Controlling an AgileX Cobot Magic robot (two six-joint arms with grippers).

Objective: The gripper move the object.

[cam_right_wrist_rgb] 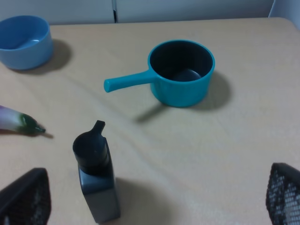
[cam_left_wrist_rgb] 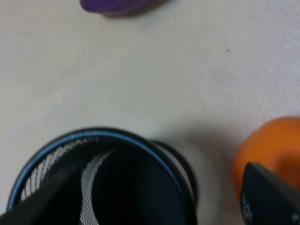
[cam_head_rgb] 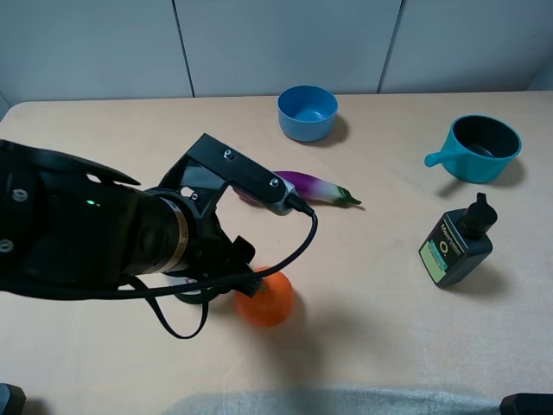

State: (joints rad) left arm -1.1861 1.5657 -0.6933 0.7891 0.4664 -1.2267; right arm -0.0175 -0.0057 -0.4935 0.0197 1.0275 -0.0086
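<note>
Reaching low over the near-left part of the surface (cam_head_rgb: 389, 337), the left end effector (cam_head_rgb: 226, 270) hung spread apart above the black mesh cup (cam_left_wrist_rgb: 101, 180), one finger (cam_left_wrist_rgb: 269, 197) showing beside the orange (cam_left_wrist_rgb: 269, 147) and the other over the cup's rim on its opposite side. The cup stood upright on the surface, just beside the orange and mostly hidden under the arm in the high view. Farther off lay the purple eggplant (cam_head_rgb: 315, 188). To the right stood a dark bottle (cam_head_rgb: 455, 243), with the right end effector (cam_right_wrist_rgb: 154, 206) released just short of it, holding nothing. Beyond sat the teal handled cup (cam_head_rgb: 478, 149) and the blue bowl (cam_head_rgb: 308, 112).
</note>
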